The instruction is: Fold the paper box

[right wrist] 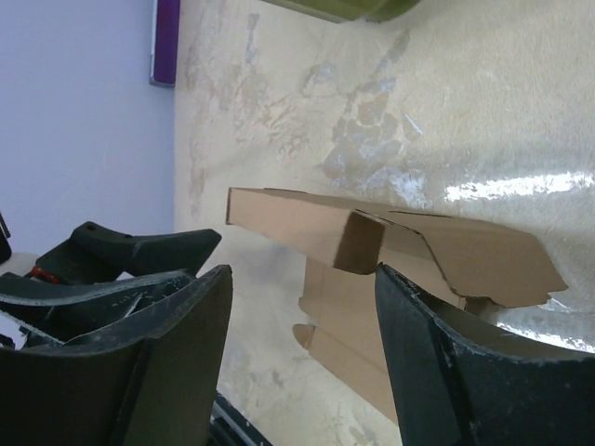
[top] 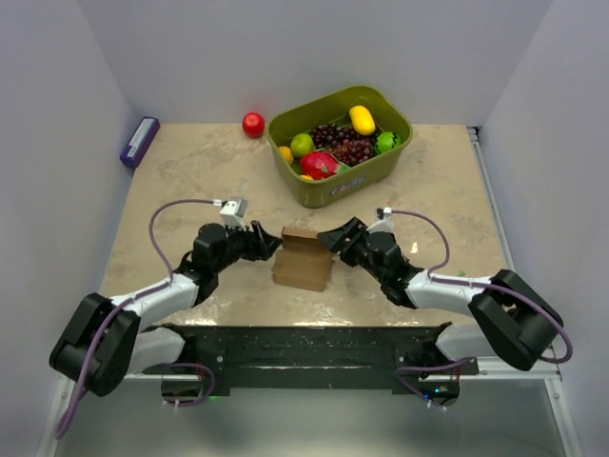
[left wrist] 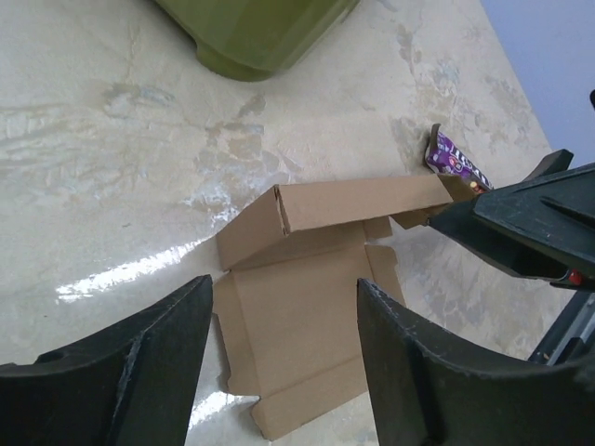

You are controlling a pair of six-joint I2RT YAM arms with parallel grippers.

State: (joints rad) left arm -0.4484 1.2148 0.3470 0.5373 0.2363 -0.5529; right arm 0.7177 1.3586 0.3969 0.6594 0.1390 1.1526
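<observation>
Both arm bases sit on a black plate along the near edge of the bench (top: 190, 190). The forearms reach inward, so the two claws face each other just past the middle of that edge.

Between them lies the paper box (top: 300, 259), partly folded. Its brown base panel is flat on the bench, and one long wall stands up along its far side.

The left gripper (top: 271, 243) is just beside the box's left end and the right gripper (top: 328, 240) just beside its right end. From above, neither claw's spread is clear. The wrist views settle it: each shows its own two fingers set wide apart, with the cardboard seen through the gap and nothing pinched.

The left wrist view also shows the loose side flaps and the creases of the flat panel. It shows a small purple printed wrapper (left wrist: 453, 160) at the far end of the raised wall, next to the right claw's dark finger. The top view does not show that wrapper. The right wrist view shows the raised wall end-on, as a hollow folded strip.

Farther back, right of centre, stands the olive-green bin (top: 333, 186), filled with mixed fruit. A red apple (top: 253, 125) sits just left of it near the far edge. A purple box (top: 140, 142) lies in the far left corner against the wall.

The bench top is beige, marbled and glossy, with bright reflections. Plain pale walls close it in on the left, far and right sides.
</observation>
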